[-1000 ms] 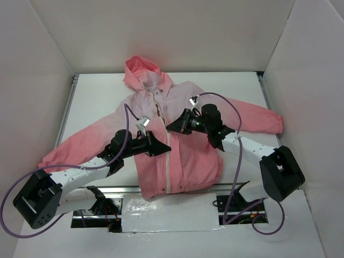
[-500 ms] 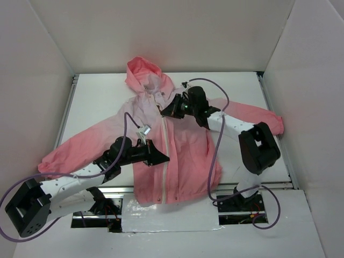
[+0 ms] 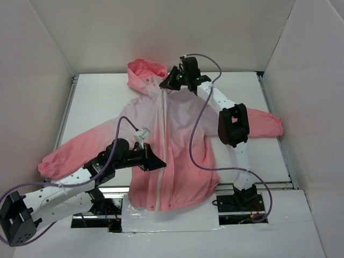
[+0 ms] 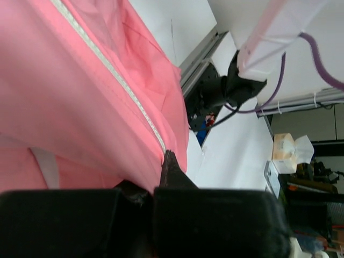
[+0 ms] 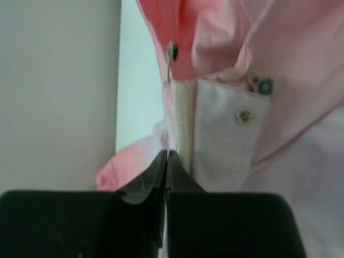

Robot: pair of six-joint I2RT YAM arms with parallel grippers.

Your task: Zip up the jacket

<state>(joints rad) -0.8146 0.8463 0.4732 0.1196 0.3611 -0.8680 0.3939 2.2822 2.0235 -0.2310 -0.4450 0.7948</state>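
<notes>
The jacket [image 3: 183,134] lies flat on the white table, hood at the far end and coral hem at the near edge. Its pale zipper [image 3: 160,134] runs closed in a straight line up the front. My right gripper [image 3: 164,86] is at the collar, at the zipper's top end. In the right wrist view it [image 5: 167,156] is shut beside the zipper [image 5: 181,118]; the pull is hidden between the fingers. My left gripper [image 3: 159,163] is shut on the lower front of the jacket, and in the left wrist view it [image 4: 171,157] pinches pink fabric [image 4: 64,97] right by the zipper [image 4: 118,80].
White walls enclose the table on three sides. Metal rails [image 3: 67,113] run along the left and right edges. Purple cables loop over both arms. The right arm is stretched far out across the jacket's right half. A shiny plate [image 3: 166,215] lies between the arm bases.
My right gripper has travelled from mid-chest up the zipper to the collar, and the front has closed behind it. My left gripper has moved toward the hem, and the jacket now lies straighter.
</notes>
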